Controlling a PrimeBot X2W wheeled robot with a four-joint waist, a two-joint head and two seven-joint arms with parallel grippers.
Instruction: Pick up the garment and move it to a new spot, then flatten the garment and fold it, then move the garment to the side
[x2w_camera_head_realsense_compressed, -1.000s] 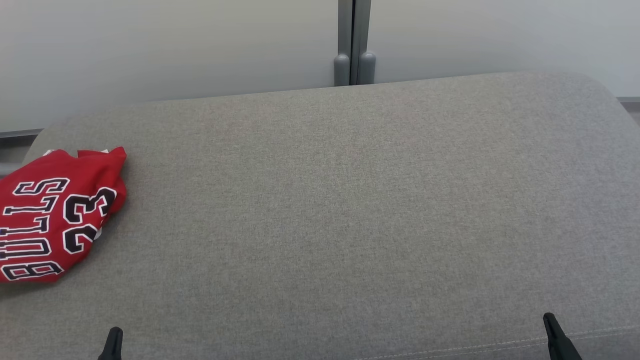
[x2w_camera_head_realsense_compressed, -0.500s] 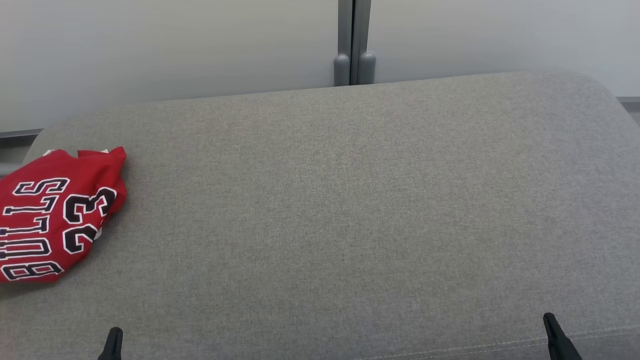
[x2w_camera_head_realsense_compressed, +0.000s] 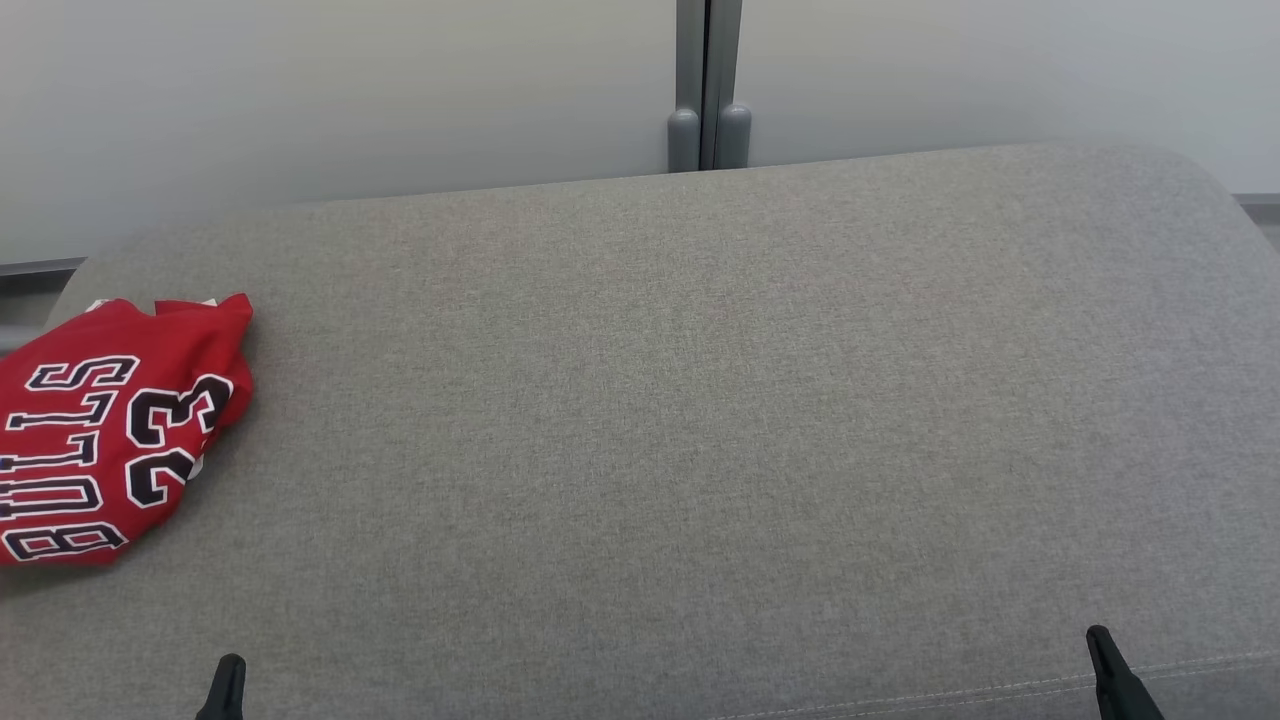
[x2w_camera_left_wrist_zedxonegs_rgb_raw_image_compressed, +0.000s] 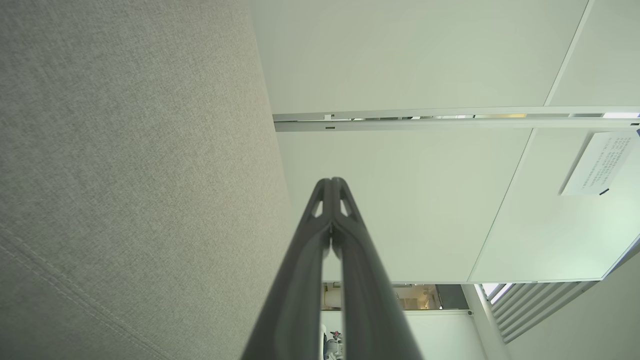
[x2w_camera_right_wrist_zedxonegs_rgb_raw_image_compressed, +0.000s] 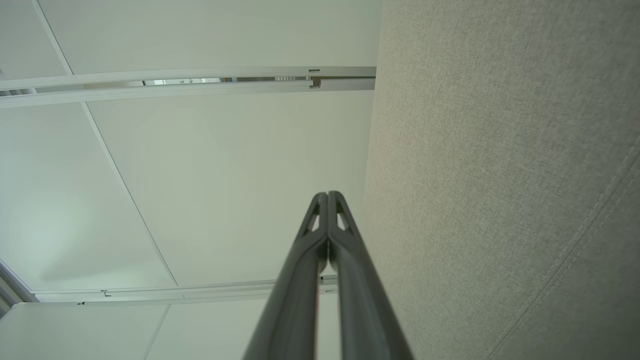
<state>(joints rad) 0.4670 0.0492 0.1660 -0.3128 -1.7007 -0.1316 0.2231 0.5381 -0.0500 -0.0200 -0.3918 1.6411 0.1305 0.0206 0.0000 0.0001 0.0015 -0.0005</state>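
Though near, garment (x2w_camera_head_realsense_compressed: 100, 430) clears left pincer (x2w_camera_head_realsense_compressed: 229, 668).

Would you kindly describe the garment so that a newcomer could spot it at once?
A wide grey upholstered bench stands before a pale wall. Near its left end lies a bunched jersey. Its bright red cloth and white-edged black lettering stand out against the plain grey.

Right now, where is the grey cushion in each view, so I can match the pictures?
Head view: the grey cushion spans the middle and bottom, red garment on its left end.
Left wrist view: cushion on the left side, beside the shut left hand.
Right wrist view: cushion on the right side, beside the shut right hand.
Shared landmark: the cushion's stitched seam.
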